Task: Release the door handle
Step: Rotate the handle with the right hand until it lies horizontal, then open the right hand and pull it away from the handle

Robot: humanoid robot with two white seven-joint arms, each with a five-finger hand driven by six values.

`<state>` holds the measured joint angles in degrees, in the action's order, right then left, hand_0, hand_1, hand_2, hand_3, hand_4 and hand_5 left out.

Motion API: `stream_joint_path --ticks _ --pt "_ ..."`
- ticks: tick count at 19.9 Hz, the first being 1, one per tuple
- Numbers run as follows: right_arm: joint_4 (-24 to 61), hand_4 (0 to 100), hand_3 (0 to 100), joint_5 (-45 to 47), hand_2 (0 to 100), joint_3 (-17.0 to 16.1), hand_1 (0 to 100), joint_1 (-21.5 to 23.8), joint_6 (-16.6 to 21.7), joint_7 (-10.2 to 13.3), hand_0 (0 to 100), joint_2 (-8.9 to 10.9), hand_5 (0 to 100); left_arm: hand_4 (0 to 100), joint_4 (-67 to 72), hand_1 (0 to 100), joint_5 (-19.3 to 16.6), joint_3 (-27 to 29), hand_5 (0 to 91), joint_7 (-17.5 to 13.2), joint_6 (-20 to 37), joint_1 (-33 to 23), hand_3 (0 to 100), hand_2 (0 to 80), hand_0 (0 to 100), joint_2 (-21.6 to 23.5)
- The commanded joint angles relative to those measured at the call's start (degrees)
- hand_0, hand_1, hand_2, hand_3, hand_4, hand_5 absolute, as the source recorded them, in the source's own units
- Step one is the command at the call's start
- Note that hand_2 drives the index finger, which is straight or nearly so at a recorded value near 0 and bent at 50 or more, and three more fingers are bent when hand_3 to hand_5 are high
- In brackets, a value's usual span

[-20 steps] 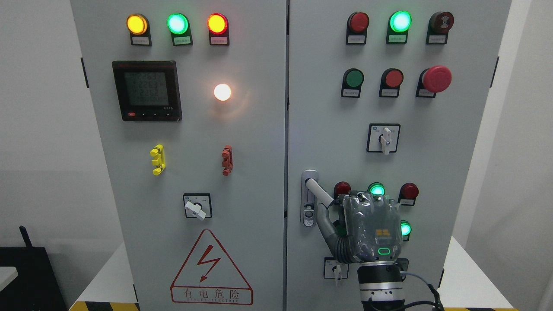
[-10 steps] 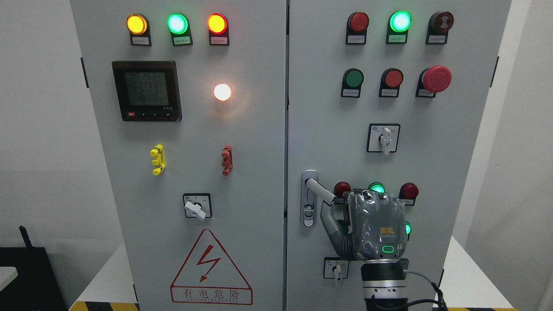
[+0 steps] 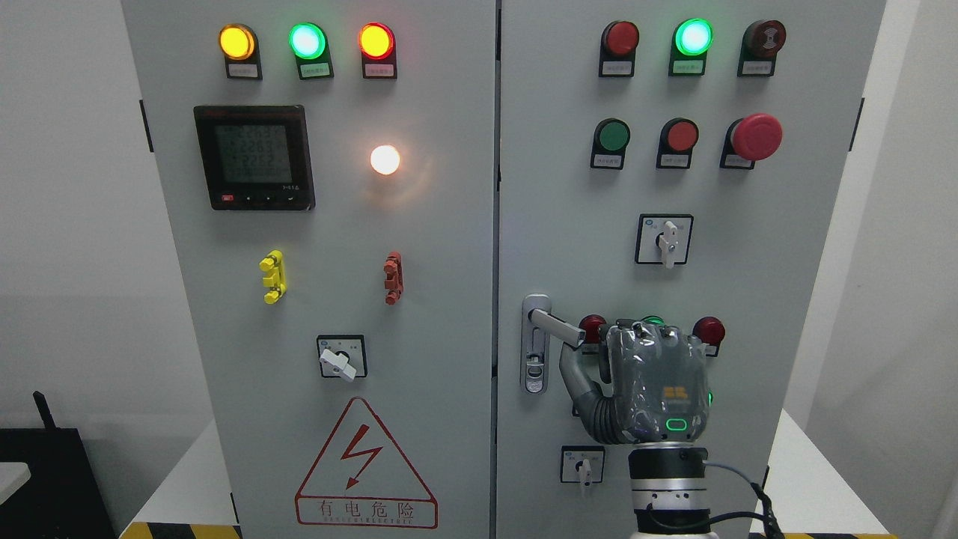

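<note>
The silver door handle sits on the left edge of the grey cabinet's right door. Its lever sticks out to the right, sloping slightly down from the lock plate. My right hand comes up from the bottom edge, its grey back toward the camera, just right of the lever's tip. Its thumb reaches left under the lever, touching it. The whole lever shows and nothing wraps it. The left arm is out of view.
Around my hand on the right door are red lamps, a partly hidden green lamp and a small rotary switch. Higher up are a selector switch and a red mushroom button. The left door carries a meter, lamps and a warning triangle.
My right hand has drifted slightly right and up, still by the handle. The lever's tip has swung upward, from pointing down-right to a gentler slope.
</note>
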<state>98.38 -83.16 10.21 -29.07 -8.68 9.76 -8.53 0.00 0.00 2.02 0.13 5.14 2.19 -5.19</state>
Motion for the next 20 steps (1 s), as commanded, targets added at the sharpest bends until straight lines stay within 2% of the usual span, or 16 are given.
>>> stream_joint_path --ticks 1,11,13,15,16,17,18,20 --pt "-0.03 100 100 0.1 100 -0.37 41 -0.46 0.07 -0.09 56 0.09 98 0 -0.53 39 -1.58 0.0 0.0 0.04 0.05 0.01 0 0.0 12 0.0" --pt "0.06 100 100 0.63 100 -0.28 40 2.44 0.86 0.34 57 -0.08 98 0 -0.53 39 -1.58 0.0 0.0 0.04 0.05 0.01 0 0.0 12 0.0" --pt "0.58 100 100 0.71 100 -0.46 40 3.14 2.6 1.13 58 0.35 98 0 -0.53 39 -1.58 0.0 0.0 0.04 0.05 0.01 0 0.0 12 0.0" --pt "1.99 93 100 0.72 95 -1.16 39 4.98 5.24 2.36 59 0.36 96 0 -0.53 39 -1.58 0.0 0.0 0.04 0.05 0.01 0 0.0 12 0.0" --pt "2.78 89 100 0.8 88 -1.86 38 5.95 6.38 3.15 60 0.36 93 0 -0.53 39 -1.58 0.0 0.0 0.04 0.05 0.09 0 0.0 12 0.0" --pt "3.74 79 96 0.89 74 -2.3 37 7.09 7.61 3.77 61 0.44 82 0 -0.53 39 -1.58 0.0 0.0 0.04 0.05 0.01 0 0.0 12 0.0" --pt "4.88 78 93 0.89 72 -3.09 36 8.32 8.76 3.95 61 0.53 80 0 -0.53 39 -1.58 0.0 0.0 0.04 0.05 0.01 0 0.0 12 0.0" --pt "7.17 58 72 0.98 50 -5.11 35 10.69 10.96 4.04 61 0.44 62 0 -0.53 39 -1.58 0.0 0.0 0.04 0.05 0.01 0 0.0 12 0.0"
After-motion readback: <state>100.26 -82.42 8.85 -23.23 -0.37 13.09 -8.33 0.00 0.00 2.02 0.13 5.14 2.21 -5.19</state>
